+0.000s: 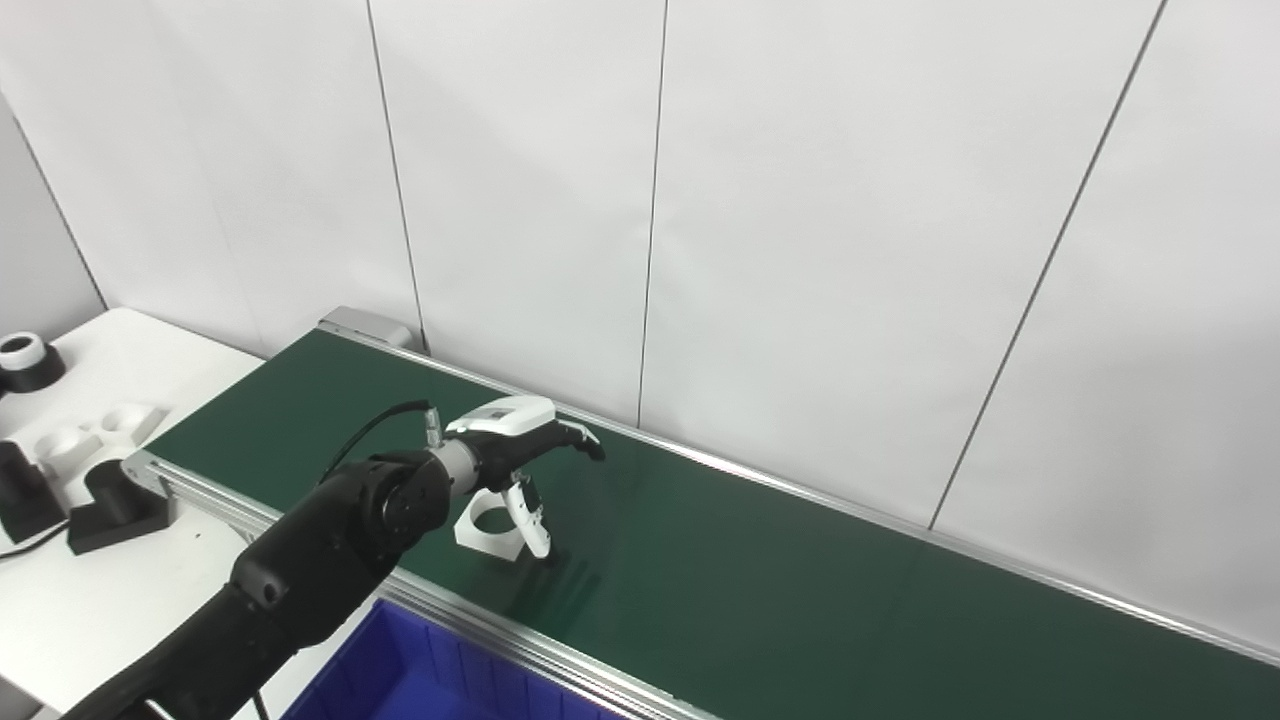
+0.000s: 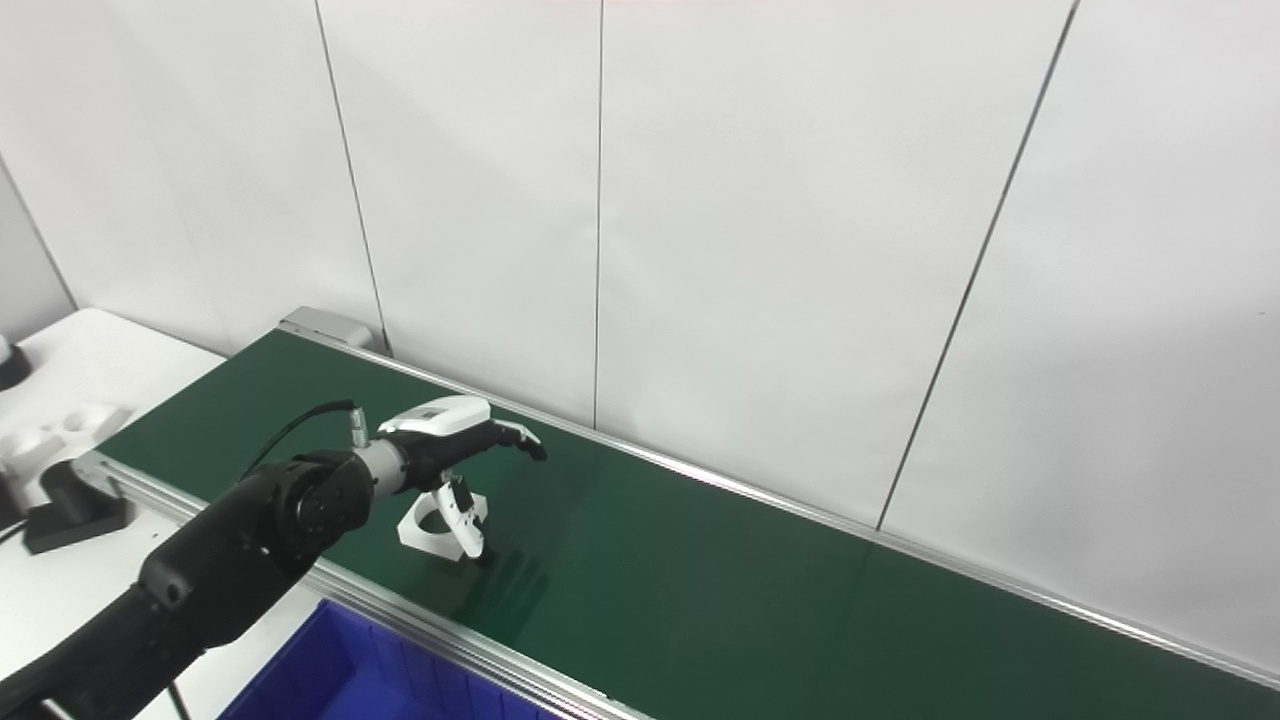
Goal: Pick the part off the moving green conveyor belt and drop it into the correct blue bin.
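A white ring-shaped part (image 1: 487,531) lies on the green conveyor belt (image 1: 760,570), near its front rail. It also shows in the right eye view (image 2: 428,528). My left hand (image 1: 520,445) hovers over the part with its fingers spread and pointing right. The thumb hangs down at the part's right side. The hand is open and holds nothing. A blue bin (image 1: 420,670) sits below the belt's front rail, under my left arm. My right hand is out of view.
A white table (image 1: 90,590) on the left carries black blocks (image 1: 115,505), a white moulded holder (image 1: 95,430) and a black-and-white ring (image 1: 25,360). The belt's silver rails (image 1: 560,650) run along both edges. A white panelled wall stands behind.
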Tool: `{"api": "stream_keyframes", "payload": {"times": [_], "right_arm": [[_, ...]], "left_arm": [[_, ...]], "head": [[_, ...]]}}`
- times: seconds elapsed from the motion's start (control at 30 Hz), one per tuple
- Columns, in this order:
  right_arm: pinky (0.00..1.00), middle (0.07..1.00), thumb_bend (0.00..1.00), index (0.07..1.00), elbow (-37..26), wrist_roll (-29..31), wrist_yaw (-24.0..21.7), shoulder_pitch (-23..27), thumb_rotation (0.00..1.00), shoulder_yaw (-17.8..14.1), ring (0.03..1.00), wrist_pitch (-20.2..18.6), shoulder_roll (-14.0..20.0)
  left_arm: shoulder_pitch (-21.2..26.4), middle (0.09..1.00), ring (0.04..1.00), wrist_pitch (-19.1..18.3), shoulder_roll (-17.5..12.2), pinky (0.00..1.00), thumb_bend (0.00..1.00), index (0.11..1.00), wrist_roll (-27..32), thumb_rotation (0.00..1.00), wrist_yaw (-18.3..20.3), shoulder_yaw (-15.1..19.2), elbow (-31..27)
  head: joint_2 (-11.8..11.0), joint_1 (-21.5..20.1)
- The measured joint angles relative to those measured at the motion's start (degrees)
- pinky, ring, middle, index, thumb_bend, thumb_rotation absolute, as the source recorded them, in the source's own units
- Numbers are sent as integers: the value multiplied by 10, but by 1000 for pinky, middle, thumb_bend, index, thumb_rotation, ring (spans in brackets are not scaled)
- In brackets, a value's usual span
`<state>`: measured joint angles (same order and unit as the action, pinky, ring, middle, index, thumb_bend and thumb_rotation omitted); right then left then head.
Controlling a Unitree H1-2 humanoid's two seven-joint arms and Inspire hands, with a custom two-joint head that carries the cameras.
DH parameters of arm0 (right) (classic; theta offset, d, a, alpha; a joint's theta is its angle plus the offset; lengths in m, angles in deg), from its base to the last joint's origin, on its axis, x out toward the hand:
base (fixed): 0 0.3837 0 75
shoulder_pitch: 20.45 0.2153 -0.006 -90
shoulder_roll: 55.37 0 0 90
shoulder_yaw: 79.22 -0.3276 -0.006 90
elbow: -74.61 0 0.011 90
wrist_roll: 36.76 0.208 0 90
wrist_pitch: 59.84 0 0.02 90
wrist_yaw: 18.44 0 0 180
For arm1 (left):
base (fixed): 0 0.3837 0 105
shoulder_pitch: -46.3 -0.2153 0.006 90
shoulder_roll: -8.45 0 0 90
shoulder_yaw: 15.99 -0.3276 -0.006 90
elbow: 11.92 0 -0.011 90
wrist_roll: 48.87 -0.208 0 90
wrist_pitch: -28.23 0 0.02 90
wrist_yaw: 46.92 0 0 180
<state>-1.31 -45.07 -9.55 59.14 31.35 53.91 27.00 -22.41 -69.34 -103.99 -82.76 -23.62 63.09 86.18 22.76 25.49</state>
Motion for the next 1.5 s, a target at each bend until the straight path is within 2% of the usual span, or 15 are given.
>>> {"api": "stream_keyframes", "payload": {"times": [0.33,0.73,0.97,1.1,1.33,1.4,1.5], "right_arm": [[714,824,469,901,-1,0,2,-1,614,2,784,0,-1],[696,824,516,904,-7,-1,2,-7,661,4,782,0,-2],[700,825,523,903,-11,-1,3,-9,661,5,780,0,-4],[695,824,500,902,-14,-2,4,-9,646,6,777,0,-5],[696,821,519,905,-15,-3,6,-9,660,8,778,0,-7],[693,819,528,903,-15,-4,8,-9,665,8,776,0,-7],[689,817,546,900,-15,-3,11,-9,669,8,773,0,-7]], "left_arm": [[10,903,910,7,0,898,906,853,-46,107,-10,-20,53],[7,903,913,2,-6,920,885,871,-68,97,-7,-36,63],[-12,897,909,-7,-4,936,884,860,-83,31,-5,-53,49],[-21,893,915,-16,4,954,892,864,-88,47,-7,-63,51],[-18,873,893,-14,21,945,871,842,-122,60,-41,-92,67],[-16,857,874,-8,23,927,865,826,-129,43,-60,-97,77],[-10,798,809,5,29,844,817,770,-140,7,-105,-104,102]], "head": [[3,-3],[12,-10],[17,-11],[19,-16],[18,-18],[18,-19],[19,-22]]}}
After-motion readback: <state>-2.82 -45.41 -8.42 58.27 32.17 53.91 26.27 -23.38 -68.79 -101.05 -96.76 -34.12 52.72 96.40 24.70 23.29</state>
